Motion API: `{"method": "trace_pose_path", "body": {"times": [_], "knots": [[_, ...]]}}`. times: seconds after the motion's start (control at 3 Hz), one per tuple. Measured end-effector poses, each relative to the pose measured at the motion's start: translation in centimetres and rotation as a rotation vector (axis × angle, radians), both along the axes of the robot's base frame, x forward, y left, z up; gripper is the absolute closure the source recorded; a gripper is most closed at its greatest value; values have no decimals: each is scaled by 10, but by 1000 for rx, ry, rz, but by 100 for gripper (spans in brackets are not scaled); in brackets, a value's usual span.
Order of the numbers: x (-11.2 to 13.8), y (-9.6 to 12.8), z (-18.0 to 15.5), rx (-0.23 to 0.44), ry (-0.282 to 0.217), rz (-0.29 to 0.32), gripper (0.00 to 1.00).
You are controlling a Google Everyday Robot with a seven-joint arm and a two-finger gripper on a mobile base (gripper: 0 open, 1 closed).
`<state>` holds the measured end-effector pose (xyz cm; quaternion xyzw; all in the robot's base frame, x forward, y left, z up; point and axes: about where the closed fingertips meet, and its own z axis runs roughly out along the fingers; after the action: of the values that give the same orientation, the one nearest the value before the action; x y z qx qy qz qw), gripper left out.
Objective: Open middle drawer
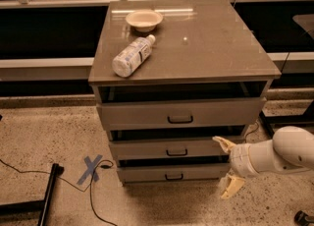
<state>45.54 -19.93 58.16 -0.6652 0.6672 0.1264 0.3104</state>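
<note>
The middle drawer (147, 150) is the second of three in a grey-brown cabinet, with a small dark loop handle (176, 152) at its centre. It stands a little out from the cabinet face, as do the others. My gripper (227, 167) is at the lower right, in front of the right end of the middle and bottom drawers. Its two pale fingers (223, 144) are spread wide apart, one high and one low, holding nothing. It is well right of the handle and not touching it.
The cabinet top (206, 48) bears a lying plastic bottle (131, 56) and a small bowl (143, 19). The top drawer (137, 114) and bottom drawer (142, 173) flank the middle one. A blue tape X (91, 168), cables and a black stand leg (48, 195) lie on the floor at left.
</note>
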Motion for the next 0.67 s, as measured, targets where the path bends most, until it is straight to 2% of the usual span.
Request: {"method": "trace_pose_path", "body": {"times": [0.33,0.67], "knots": [[22,-10,-40,-58,0,-14,0],[44,-26,-81,-127,24,-27,0]]}}
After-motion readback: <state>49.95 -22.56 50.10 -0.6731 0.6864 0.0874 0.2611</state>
